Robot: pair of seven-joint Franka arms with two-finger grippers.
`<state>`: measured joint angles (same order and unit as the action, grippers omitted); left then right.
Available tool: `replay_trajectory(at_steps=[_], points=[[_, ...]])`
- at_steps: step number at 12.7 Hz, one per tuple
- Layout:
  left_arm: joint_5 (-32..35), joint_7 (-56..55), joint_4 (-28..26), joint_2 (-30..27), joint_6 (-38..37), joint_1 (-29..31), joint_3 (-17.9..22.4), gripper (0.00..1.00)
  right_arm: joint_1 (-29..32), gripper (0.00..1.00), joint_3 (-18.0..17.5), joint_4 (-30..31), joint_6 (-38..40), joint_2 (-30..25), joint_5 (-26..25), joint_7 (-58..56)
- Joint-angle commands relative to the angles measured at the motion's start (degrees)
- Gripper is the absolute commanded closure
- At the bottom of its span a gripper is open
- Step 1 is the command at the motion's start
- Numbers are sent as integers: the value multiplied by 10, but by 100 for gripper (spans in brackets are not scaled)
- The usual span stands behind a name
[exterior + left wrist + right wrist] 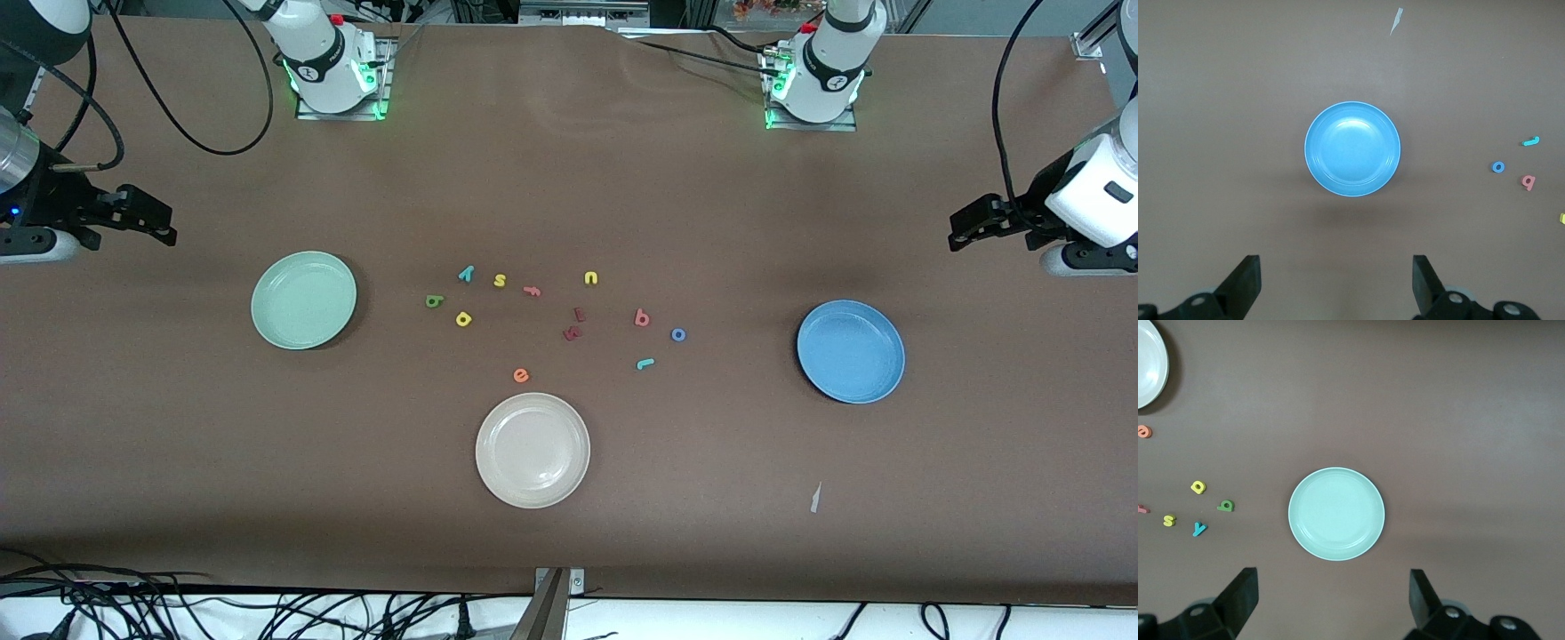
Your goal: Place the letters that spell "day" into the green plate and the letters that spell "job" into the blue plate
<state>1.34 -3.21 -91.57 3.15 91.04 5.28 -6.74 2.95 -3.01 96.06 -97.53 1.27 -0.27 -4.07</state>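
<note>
The green plate (304, 300) (1336, 513) lies toward the right arm's end, the blue plate (851, 351) (1352, 149) toward the left arm's end; nothing lies in either. Between them lie the green d (433, 301) (1225, 506), yellow a (463, 318) (1198, 487), teal y (466, 274) (1199, 529), red b (642, 317) (1528, 181), blue o (678, 334) (1498, 167) and teal j (645, 363) (1531, 141). My right gripper (156, 218) (1333, 597) hangs open over bare table beside the green plate. My left gripper (958, 229) (1336, 280) hangs open beside the blue plate.
A cream-white plate (532, 450) lies nearest the front camera, with an orange e (521, 375) just farther. A yellow s (500, 280), pink f (532, 291), yellow u (591, 278) and two dark red pieces (573, 327) lie among the letters. A paper scrap (815, 498) lies near the blue plate.
</note>
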Motion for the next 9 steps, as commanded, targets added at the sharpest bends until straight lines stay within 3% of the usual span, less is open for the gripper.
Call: replay_trajectory(at_steps=[1, 9], points=[[-13, 5, -1, -2, -3, -2, 1, 0, 3, 0, -2, -8, 0, 3, 7, 6], [-13, 5, 0, -2, -3, 3, 1, 0, 3, 0, -2, -8, 6, 4, 8, 6]])
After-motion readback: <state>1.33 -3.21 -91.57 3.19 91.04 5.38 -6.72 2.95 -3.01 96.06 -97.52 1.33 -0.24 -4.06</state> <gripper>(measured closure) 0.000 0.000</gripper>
